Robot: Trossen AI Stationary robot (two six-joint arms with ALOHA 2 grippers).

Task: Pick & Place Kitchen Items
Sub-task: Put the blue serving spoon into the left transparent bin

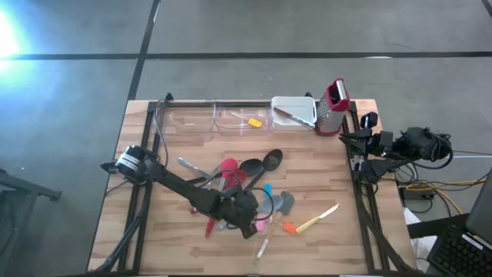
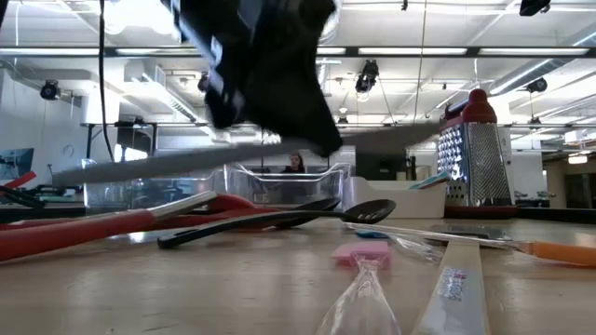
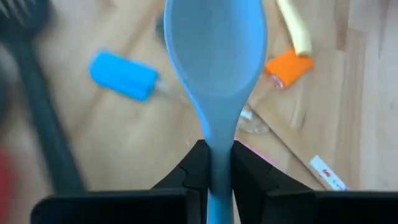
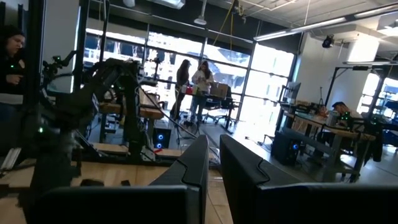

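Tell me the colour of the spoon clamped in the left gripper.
Grey-blue spoon, held by the left gripper; clearest in the left wrist view.

Both arms are dark, slim and jointed. The left arm [image 1: 173, 183] has a silvery collar at its base. The right arm [image 1: 384, 144] trails black cables behind its jaws.

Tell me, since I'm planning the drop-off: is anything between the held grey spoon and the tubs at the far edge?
Yes. The left end effector grips the spoon above the pile; the black ladle and slotted spoon lie between it and the tubs. Already lifted, it should pass over them.
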